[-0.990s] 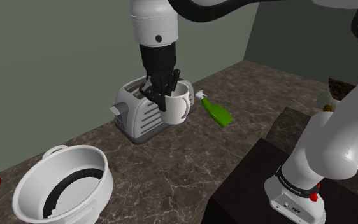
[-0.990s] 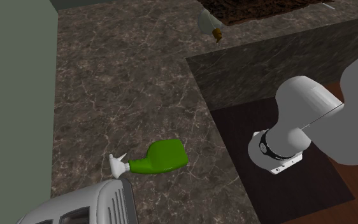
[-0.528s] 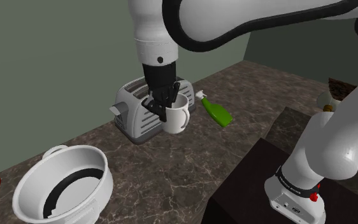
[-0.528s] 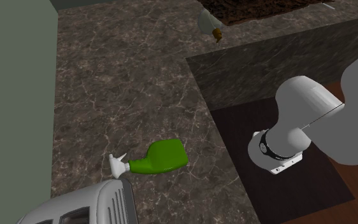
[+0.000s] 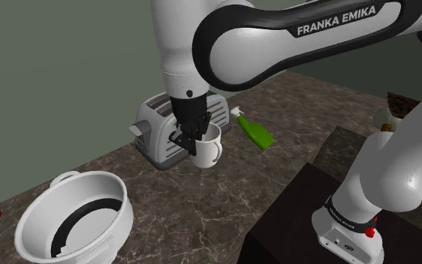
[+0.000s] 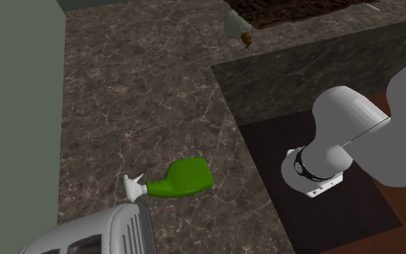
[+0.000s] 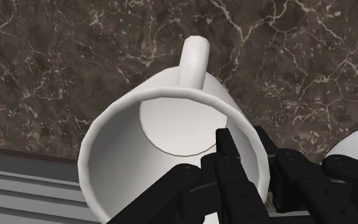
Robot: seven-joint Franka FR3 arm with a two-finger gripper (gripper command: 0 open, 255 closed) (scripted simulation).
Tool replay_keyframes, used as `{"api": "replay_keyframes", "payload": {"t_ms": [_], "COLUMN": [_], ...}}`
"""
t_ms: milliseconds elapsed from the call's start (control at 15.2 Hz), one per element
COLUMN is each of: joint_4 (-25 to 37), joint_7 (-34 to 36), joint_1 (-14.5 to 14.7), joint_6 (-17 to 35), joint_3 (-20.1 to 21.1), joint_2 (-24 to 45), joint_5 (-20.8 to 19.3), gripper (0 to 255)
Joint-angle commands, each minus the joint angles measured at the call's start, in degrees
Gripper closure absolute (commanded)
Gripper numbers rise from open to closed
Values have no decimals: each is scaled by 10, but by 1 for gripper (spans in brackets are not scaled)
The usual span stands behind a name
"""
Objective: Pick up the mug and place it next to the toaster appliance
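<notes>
A: Which step is this?

B: Placing. The claw grips the mug by its rim, one finger inside and one outside. The mug hangs upright just beside the toaster, on its near side in the shoulder view, low over the bench.

A: Is it down yet?

B: I can't tell, but its base looks close to the bench. I'd say the next move is a short straight drop, then letting go without nudging the toaster.

A: What has changed since a second ago?

B: The mug was level with the toaster's top. It has come lower and nearer.
</notes>
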Motion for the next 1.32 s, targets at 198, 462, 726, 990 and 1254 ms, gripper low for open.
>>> {"api": "replay_keyframes", "payload": {"t_ms": [198, 462, 726, 990, 1254], "joint_4": [-33, -57, -80, -100, -119], "joint_7": [4, 7, 11, 16, 23], "joint_1": [1, 2, 2, 2, 3], "joint_6": [39, 69, 100, 130, 161], "joint_3": [3, 5, 8, 10, 12], "joint_2": [6, 13, 22, 34, 48], "joint_5": [-2, -5, -9, -15, -23], "gripper": [255, 255, 255, 255, 255]}}
